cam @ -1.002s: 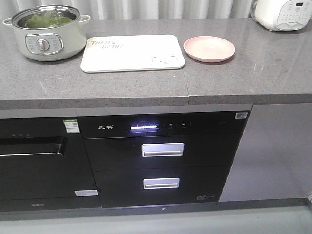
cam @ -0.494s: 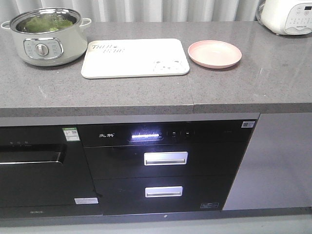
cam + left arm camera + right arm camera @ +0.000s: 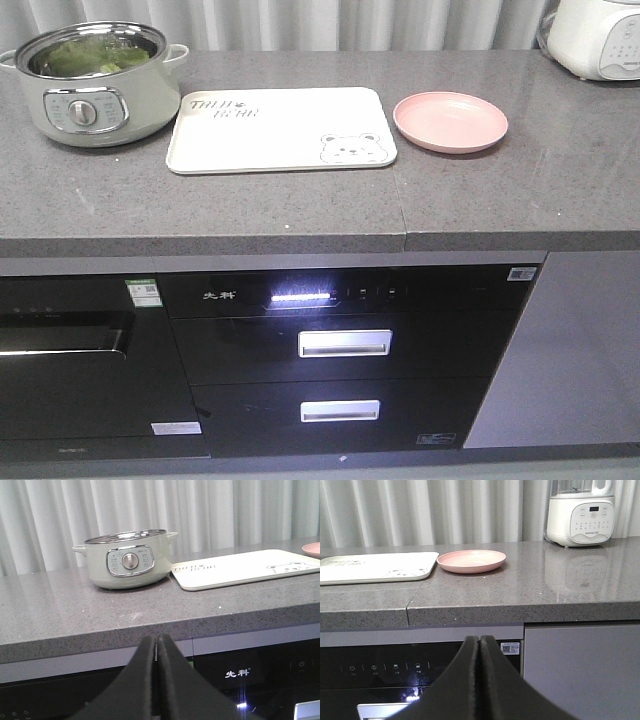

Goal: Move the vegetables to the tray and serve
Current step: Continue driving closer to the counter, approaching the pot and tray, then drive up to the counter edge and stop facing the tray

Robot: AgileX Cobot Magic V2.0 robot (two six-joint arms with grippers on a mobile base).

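A grey speckled stone bench (image 3: 300, 205) runs in front of pale pleated curtains (image 3: 330, 20), with black built-in drawers (image 3: 240, 345) beneath. The vegetables, light green ruffled lettuce (image 3: 85, 55), lie inside a pale green round electric pot (image 3: 95, 105) with a steel rim, at the bench's far left. The large cream-white rectangular plastic tray (image 3: 270, 135) with the grey bear face sits just beside the pot, bare, and a round pink plate (image 3: 450, 122) sits just beyond the tray. The left gripper (image 3: 157, 640) and the right gripper (image 3: 480, 640) are each pressed together on nothing, hanging low in front of the bench edge.

Nothing of the transfer looks begun. The first risk, as I judge it, is the lift: an arm rising straight from here could knock the bench's overhanging edge. The pot wall is tall and the leaves lie low inside, so a gripper coming in at a slant may catch the steel rim and shove the pot, or close on air. Lettuce is limp and thin; a shallow pinch could tear it or let it drop on the bench short of the tray. The pink plate lies near enough to be taken for the target.
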